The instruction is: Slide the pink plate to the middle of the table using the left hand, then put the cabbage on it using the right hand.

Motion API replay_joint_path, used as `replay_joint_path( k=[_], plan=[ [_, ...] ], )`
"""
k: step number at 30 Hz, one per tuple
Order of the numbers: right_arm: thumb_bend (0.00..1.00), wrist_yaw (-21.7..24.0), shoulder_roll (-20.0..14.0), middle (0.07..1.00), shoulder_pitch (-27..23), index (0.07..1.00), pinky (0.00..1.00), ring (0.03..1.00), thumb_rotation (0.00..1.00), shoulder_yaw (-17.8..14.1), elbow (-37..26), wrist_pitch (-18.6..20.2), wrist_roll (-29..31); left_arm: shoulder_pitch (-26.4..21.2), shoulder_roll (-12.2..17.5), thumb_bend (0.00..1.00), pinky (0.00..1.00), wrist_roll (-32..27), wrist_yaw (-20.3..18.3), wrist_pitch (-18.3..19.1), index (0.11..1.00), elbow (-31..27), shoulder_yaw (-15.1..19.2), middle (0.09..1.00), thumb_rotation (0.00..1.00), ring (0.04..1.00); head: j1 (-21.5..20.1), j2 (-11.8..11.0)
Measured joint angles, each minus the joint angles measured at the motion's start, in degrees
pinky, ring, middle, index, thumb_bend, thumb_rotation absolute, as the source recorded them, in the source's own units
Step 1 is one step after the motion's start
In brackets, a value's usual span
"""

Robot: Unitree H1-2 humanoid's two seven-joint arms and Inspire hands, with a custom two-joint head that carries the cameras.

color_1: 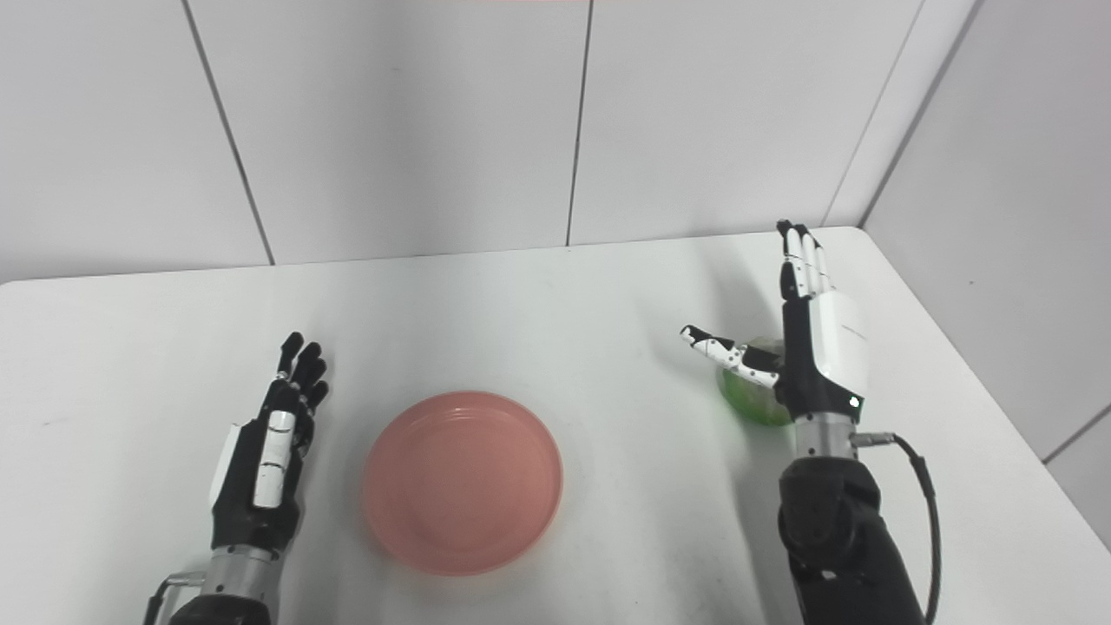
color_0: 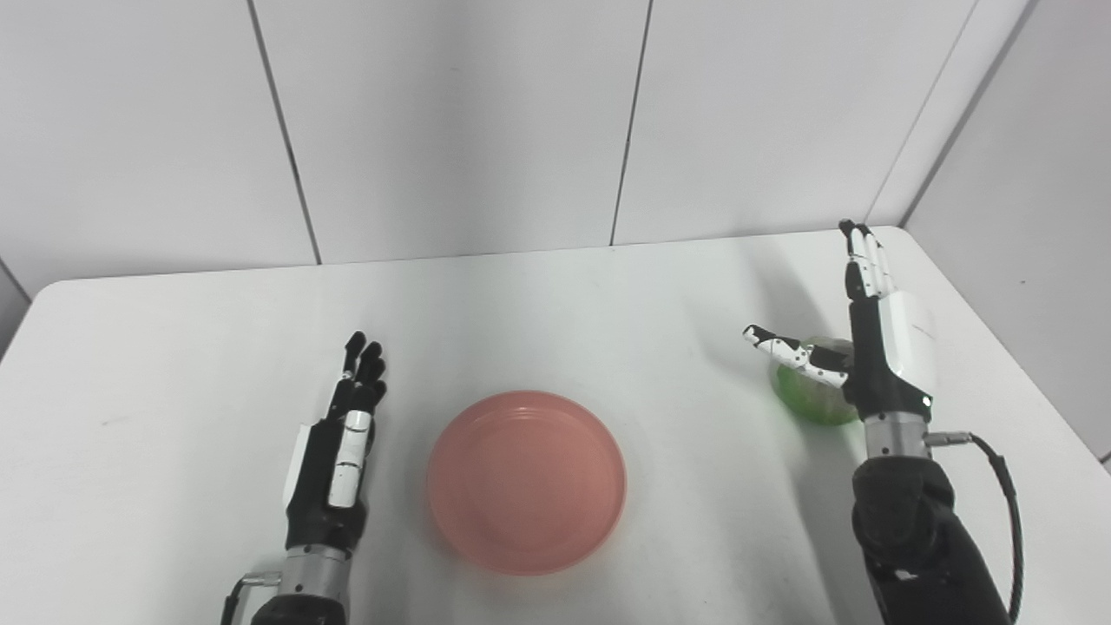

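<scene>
The pink plate (color_0: 526, 482) lies empty on the white table (color_0: 555, 304), near the front middle. My left hand (color_0: 338, 447) is open, fingers straight, resting just left of the plate and apart from it. The green cabbage (color_0: 811, 395) sits on the table at the right. My right hand (color_0: 872, 338) is open above and beside it, fingers pointing up and away, thumb stretched left over the cabbage; it covers part of the cabbage. In the right eye view the plate (color_1: 463, 482), the cabbage (color_1: 753, 401) and both hands show the same way.
White wall panels stand behind the table. The table's right edge (color_0: 1015, 347) runs close to my right arm. A black cable (color_0: 1007, 503) loops off my right wrist.
</scene>
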Motion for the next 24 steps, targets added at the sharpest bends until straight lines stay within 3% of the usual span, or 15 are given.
replay_joint_path(
  k=[6, 9, 17, 24],
  plan=[
    [0.93, 4.8, -1.6, 1.0, 0.2, 0.999, 0.92, 1.0, 0.29, 0.1, -0.9, 5.9, 0.9, 0.0, 0.6, 0.71, 1.0, 0.0, -0.8, -0.7, 0.966, 0.0, -0.3, 0.978, 0.9, 0.993, -1.1, -0.4],
    [0.97, 8.9, -3.0, 0.991, 0.9, 0.999, 0.91, 0.995, 0.18, 0.4, -3.8, 8.2, 1.8, 0.0, 0.7, 0.71, 1.0, -0.3, -1.3, -0.7, 0.969, 0.0, -0.2, 0.968, 0.87, 0.984, -1.8, -0.4],
    [0.95, 17.6, -6.2, 0.954, 1.5, 0.942, 0.9, 0.961, 0.16, 2.3, -10.1, 14.5, 1.8, -0.1, 1.6, 0.7, 1.0, -1.9, -2.5, -0.7, 0.957, 0.1, -0.1, 0.963, 0.86, 0.985, -1.5, -0.4],
    [0.95, 20.6, -6.5, 0.953, 1.5, 0.934, 0.88, 0.958, 0.11, 2.9, -11.8, 18.1, 1.8, -0.3, 2.2, 0.7, 0.99, -2.4, -2.7, -0.7, 0.95, 0.3, -0.1, 0.954, 0.82, 0.973, -1.8, -0.4]
  ],
)
